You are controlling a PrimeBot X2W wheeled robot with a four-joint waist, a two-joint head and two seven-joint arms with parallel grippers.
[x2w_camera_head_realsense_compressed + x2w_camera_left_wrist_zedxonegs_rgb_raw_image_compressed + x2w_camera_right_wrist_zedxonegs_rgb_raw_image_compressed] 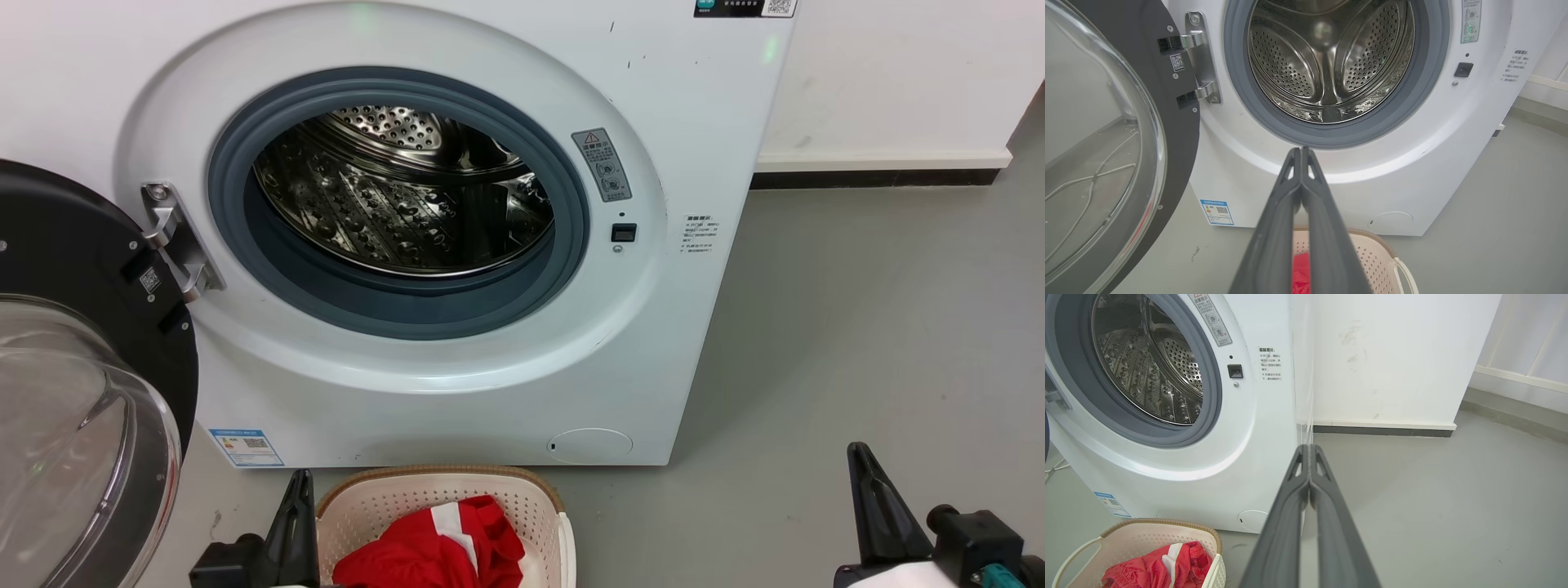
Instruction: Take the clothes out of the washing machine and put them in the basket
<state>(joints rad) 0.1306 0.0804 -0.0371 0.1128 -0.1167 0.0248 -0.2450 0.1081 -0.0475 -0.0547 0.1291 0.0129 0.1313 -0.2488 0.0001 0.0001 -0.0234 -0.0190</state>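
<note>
The large white front-loading washing machine [457, 392] fills the upper left and centre of the head view. Its black-rimmed round glass door [82, 245] is swung wide open at the left edge. At bottom centre, just before the machine on the grey floor [857, 343], stands the cream perforated plastic basket [531, 502], holding the bright red, white-striped clothes [408, 559]. The left gripper [1301, 150] hangs beside the basket's left rim and the right gripper [1309, 447] at lower right. Both point up the frame, jaws pressed together on nothing.
</note>
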